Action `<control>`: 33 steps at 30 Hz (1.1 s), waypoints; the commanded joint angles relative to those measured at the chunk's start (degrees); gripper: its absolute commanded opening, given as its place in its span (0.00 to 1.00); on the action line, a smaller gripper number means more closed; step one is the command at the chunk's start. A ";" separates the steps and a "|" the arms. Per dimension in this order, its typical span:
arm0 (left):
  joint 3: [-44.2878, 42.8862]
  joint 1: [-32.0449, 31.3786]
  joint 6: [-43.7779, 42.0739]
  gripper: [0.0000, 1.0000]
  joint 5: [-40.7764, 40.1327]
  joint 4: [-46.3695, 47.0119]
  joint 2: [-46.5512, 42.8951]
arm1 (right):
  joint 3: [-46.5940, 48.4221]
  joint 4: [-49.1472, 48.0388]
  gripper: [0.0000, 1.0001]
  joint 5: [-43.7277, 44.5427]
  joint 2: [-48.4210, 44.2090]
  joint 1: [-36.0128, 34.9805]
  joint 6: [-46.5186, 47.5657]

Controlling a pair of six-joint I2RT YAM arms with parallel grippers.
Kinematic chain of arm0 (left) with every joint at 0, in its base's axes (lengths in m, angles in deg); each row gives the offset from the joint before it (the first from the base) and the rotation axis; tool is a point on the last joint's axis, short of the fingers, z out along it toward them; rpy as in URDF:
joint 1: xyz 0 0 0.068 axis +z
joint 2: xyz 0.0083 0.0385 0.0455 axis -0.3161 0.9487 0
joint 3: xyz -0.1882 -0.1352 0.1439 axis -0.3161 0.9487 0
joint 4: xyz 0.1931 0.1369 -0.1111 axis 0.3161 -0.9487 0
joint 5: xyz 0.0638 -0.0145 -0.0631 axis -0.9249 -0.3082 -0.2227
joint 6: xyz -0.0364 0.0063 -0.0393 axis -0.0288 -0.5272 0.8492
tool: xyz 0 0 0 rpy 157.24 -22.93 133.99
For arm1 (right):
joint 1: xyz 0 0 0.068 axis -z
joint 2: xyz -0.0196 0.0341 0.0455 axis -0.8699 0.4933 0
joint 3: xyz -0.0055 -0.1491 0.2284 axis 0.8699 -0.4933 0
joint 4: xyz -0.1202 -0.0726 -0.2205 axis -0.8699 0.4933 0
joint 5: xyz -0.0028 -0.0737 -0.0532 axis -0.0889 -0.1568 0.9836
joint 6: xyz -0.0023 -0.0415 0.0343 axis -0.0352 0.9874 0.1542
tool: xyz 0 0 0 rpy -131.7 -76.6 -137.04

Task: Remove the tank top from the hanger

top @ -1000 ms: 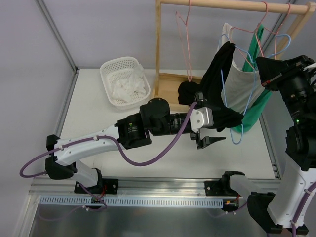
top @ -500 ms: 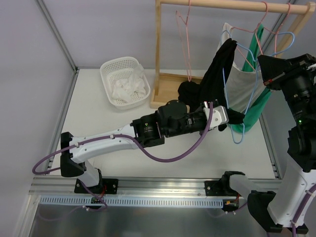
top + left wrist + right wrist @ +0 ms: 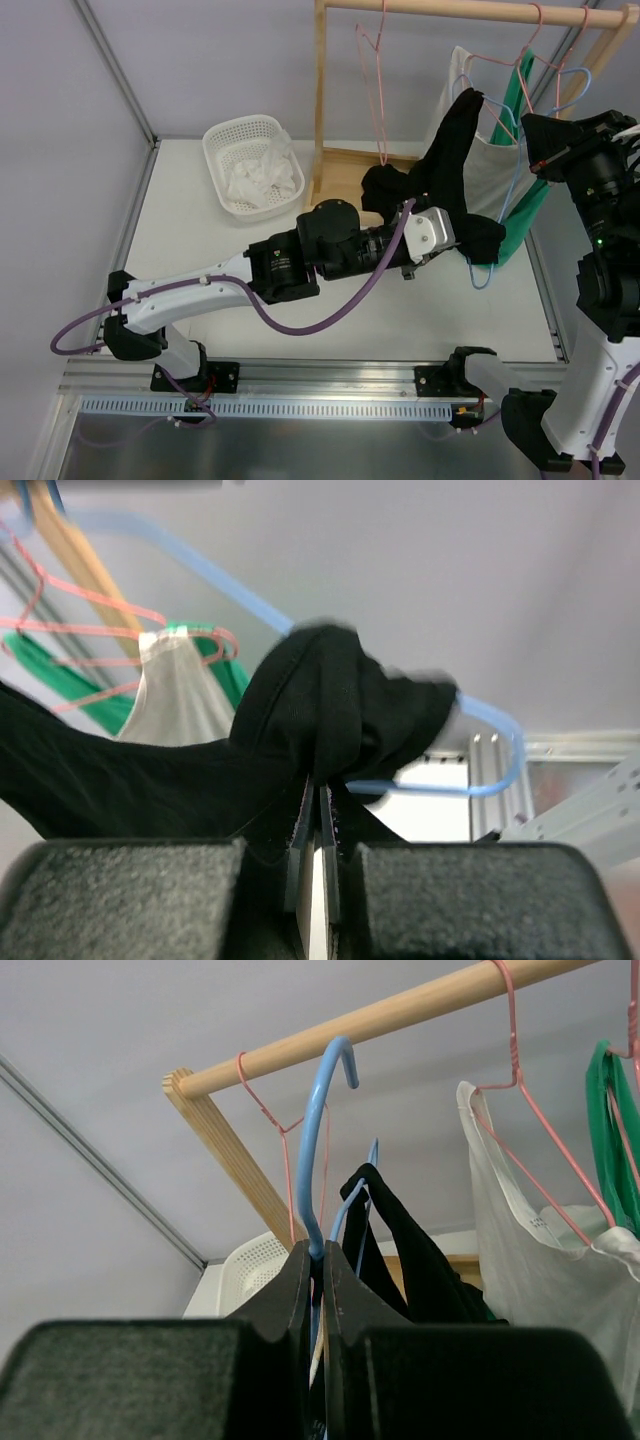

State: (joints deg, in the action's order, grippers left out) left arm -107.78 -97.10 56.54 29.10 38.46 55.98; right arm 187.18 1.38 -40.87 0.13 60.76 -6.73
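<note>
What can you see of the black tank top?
The tank top is matte black, soft, knit-looking cloth. It is only partly off: one end is bunched over an arm of the blue hanger, whose neck the right gripper pinches. From there it stretches diagonally down to the left gripper, which is shut on a fold. Another part lies heaped by the wooden rack base. It hangs in front of a white garment.
</note>
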 commanded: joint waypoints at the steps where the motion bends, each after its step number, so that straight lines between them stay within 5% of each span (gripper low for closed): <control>1: -6.02 -1.74 0.85 0.00 1.37 2.39 -2.62 | -2.65 -6.46 0.00 1.34 -1.32 -0.23 1.73; 8: -10.08 -4.64 1.03 0.00 5.06 1.16 -0.77 | -3.19 -7.17 0.00 2.75 -0.44 -0.23 3.05; 18: -0.51 -8.51 5.42 0.00 8.58 1.16 -2.17 | 2.96 -6.73 0.00 3.89 3.86 -0.23 2.08; 33: 15.14 -1.75 5.51 0.00 -8.37 9.94 -8.68 | 5.00 -1.63 0.00 -1.47 -3.32 -0.23 -1.08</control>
State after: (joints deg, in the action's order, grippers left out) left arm -93.46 -100.90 61.21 25.16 40.91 51.48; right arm 191.18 2.54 -40.55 1.31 60.76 -5.94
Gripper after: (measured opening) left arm 0.010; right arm 0.034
